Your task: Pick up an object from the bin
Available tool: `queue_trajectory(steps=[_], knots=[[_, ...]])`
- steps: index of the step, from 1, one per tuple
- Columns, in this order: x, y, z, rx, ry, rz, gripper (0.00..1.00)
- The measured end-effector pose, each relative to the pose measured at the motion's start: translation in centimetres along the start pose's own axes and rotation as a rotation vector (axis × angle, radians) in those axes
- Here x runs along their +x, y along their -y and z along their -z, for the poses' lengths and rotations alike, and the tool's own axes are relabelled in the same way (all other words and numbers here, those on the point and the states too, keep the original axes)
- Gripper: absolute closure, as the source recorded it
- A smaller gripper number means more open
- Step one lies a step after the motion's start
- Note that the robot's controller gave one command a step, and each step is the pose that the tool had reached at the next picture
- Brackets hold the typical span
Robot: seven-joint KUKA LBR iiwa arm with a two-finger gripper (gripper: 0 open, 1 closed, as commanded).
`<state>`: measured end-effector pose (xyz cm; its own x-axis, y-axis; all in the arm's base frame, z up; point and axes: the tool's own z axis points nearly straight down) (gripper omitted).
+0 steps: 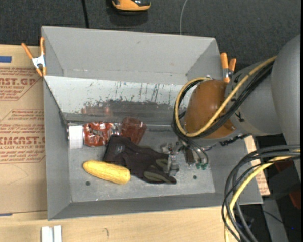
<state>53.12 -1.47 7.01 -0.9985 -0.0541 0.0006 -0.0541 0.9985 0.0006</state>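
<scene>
Grey bin [55, 135], its back wall scuffed, with a limp dark glove [134, 158] lying mid-floor. The gripper [171, 161] sits low at the glove's right edge; spread or closed, I cannot tell. Nothing looks lifted, so the pick remains to do. Leftward lie a bumpy yellow cob [107, 172] and a red-labelled bottle [93, 134].

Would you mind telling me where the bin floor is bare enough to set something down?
Bare floor runs along the front wall, below the yellow cob and dark glove, widening toward the right front corner beside the gripper. The back is crowded: red packet and brown wrapper sit close against the glove, left to middle.
</scene>
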Motion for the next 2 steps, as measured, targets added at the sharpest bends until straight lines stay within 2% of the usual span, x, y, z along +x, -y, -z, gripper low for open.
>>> queue_trajectory(steps=[1,2], knots=[[2.05,-0.73,10.11,0.000,0.000,-0.017,1.00],[2.05,-0.72,10.11,0.000,0.000,-0.017,1.00]])
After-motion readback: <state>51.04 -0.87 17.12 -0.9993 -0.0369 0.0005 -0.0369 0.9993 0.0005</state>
